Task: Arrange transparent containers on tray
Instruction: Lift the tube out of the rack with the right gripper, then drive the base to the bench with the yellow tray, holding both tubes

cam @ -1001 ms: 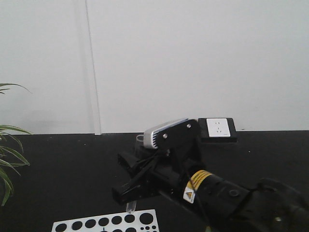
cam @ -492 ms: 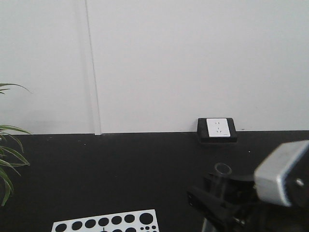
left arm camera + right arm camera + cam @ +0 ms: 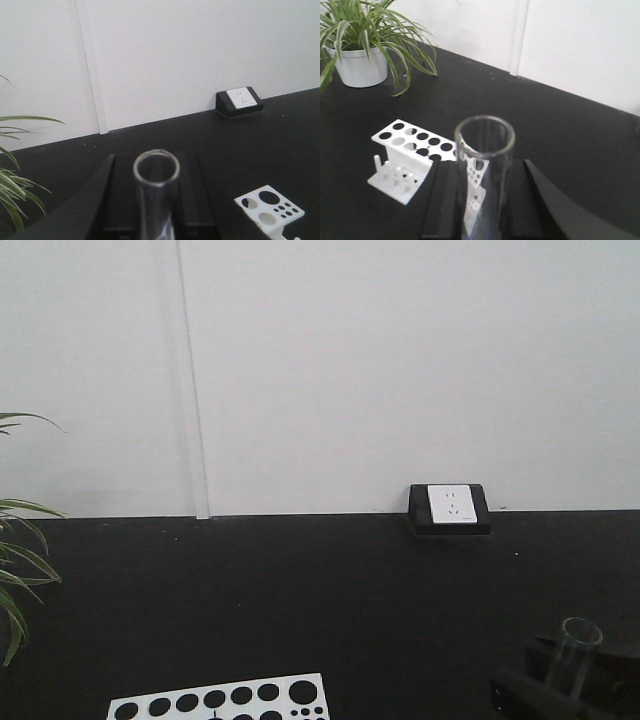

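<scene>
My right claw [image 3: 568, 688] has swung out of the middle of the front view and down to the lower right corner, where only its black tips show. A second ago this arm filled the centre, just above the white rack [image 3: 225, 703]. The rack has stayed where it was on the black table [image 3: 300, 590].

The right tube [image 3: 578, 650] stands upright in that claw, open rim up. In the right wrist view my fingers [image 3: 442, 200] are narrow, closed in on both sides of the glass. The rack lies beyond the tube to the left, and the potted plant [image 3: 360, 55] is well apart at the far corner.

My left claw [image 3: 156, 222] grips the left tube [image 3: 156, 195] the same way: upright, rim toward the camera, with a dark finger tight on each side. In that view a corner of the rack shows low on the right. The wall socket [image 3: 450, 506] sits at the foot of the white wall [image 3: 400, 360].
</scene>
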`<state>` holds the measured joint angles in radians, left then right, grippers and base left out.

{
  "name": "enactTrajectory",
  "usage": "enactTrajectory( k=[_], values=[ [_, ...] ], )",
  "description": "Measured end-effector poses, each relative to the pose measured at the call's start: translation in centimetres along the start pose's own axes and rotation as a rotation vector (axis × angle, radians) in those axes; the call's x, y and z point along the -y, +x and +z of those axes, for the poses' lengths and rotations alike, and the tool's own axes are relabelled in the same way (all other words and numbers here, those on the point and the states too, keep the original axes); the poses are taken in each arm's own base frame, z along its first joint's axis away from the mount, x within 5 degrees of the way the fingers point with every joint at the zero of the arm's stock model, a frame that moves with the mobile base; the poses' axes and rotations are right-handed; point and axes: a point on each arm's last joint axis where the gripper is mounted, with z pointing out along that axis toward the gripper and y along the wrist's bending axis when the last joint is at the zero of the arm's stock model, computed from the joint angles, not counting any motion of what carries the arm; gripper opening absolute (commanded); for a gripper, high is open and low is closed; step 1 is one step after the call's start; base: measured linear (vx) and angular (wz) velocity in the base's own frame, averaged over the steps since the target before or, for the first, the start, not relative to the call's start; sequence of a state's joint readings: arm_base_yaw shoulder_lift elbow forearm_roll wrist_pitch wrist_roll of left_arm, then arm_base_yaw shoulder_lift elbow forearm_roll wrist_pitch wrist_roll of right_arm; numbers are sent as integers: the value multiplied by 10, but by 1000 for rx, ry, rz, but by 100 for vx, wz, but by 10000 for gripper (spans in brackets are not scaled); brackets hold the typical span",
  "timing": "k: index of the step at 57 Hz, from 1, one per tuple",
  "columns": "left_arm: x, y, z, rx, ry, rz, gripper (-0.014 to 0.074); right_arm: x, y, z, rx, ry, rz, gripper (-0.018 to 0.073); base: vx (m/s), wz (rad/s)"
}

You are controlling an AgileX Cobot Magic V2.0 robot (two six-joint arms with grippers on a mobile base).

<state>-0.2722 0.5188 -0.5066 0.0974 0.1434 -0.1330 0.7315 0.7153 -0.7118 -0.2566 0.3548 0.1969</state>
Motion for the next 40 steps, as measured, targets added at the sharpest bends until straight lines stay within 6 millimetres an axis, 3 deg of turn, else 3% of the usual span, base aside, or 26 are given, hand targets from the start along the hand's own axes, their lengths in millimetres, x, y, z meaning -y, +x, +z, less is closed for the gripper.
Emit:
enactTrajectory(
  k=[40],
  values=[
    [0, 1, 0, -7, -1, 0, 69, 1, 0, 0, 1, 11, -14, -11, 0, 0]
  ],
)
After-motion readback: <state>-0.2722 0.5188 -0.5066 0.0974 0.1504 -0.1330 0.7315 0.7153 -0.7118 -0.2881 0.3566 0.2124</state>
